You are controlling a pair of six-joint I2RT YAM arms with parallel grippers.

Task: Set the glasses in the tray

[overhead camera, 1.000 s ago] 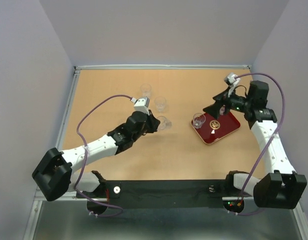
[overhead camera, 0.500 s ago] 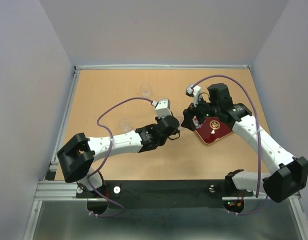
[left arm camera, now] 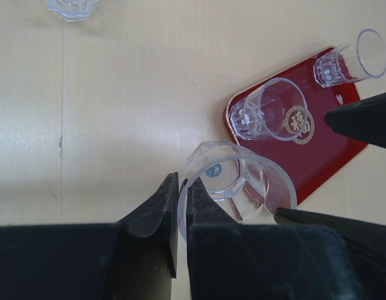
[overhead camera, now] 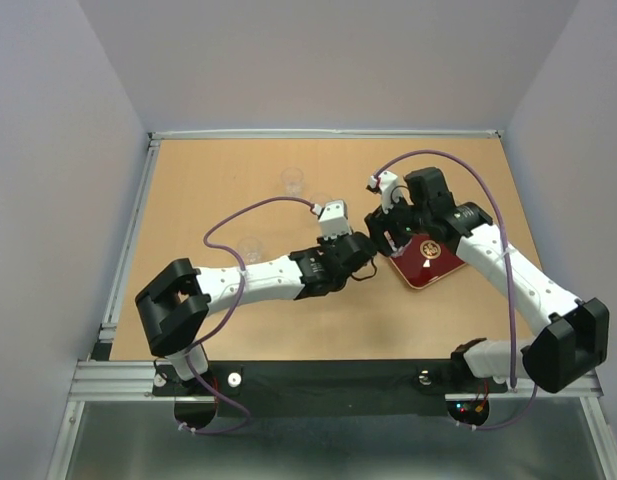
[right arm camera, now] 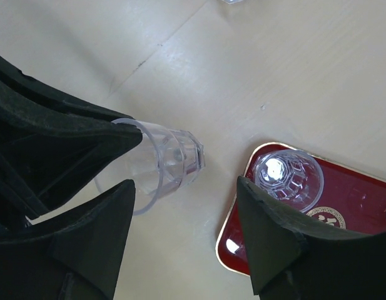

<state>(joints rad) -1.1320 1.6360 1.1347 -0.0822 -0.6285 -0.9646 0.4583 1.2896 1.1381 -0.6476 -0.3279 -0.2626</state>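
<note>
The left gripper [left arm camera: 182, 182] pinches the rim of a glass [left arm camera: 233, 187]. The glass is tilted, its base toward the tray [left arm camera: 327, 156] at the right of the left wrist view and just short of it. The right gripper [right arm camera: 185, 187] gapes wide and empty, flanking that base, and is nearer the tray.

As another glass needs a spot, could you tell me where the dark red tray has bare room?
Free: the dark red rectangular tray between its gold emblem and the rim away from its two clear glass tumblers. Crowded: around those tumblers.
</note>
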